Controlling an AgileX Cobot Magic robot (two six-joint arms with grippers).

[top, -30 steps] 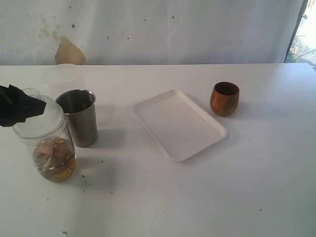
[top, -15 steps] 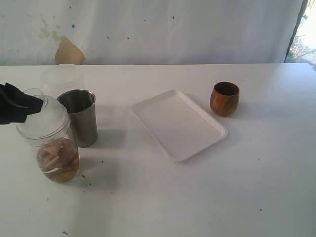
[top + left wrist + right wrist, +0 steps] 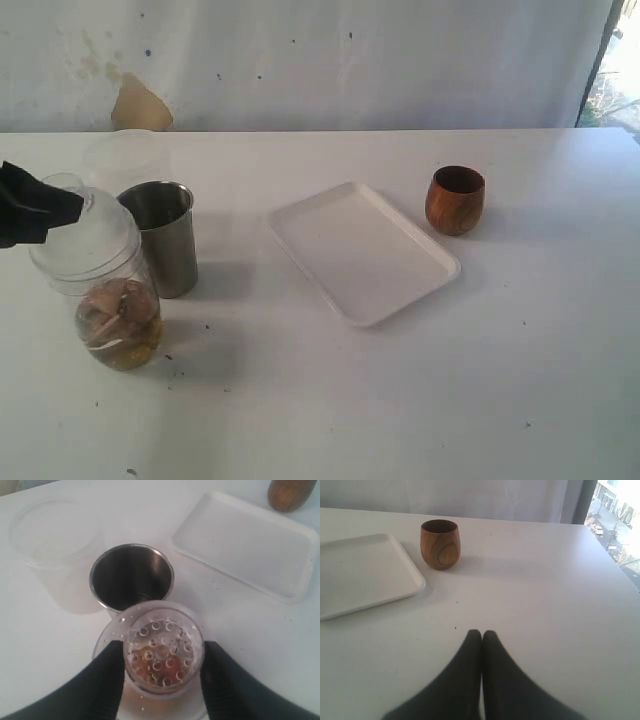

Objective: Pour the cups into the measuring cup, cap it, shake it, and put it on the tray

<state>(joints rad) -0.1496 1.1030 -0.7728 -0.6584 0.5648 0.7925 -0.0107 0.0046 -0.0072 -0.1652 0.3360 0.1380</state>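
Observation:
The clear measuring cup point(image 3: 105, 285) stands at the table's left, brown pieces and liquid in its bottom and a perforated cap point(image 3: 162, 650) on top. My left gripper point(image 3: 45, 212) is shut on it, one black finger point(image 3: 107, 677) on each side of the capped top. The cup leans slightly; whether its base touches the table I cannot tell. The steel tumbler point(image 3: 160, 238) stands right beside it, looking empty point(image 3: 131, 575). The wooden cup point(image 3: 454, 200) sits to the right of the white tray point(image 3: 362, 250). My right gripper point(image 3: 481, 635) is shut on nothing, well above bare table, short of the wooden cup point(image 3: 440, 544).
A frosted white plastic tub point(image 3: 125, 155) stands behind the tumbler, also in the left wrist view point(image 3: 52, 540). The tray's corner point(image 3: 395, 580) lies to one side of the right gripper. A white wall closes off the back of the table.
The left jaws have narrowed onto the capped top of the measuring cup. The cup has shifted slightly to the right and stands a little more upright. The right gripper shows no change.

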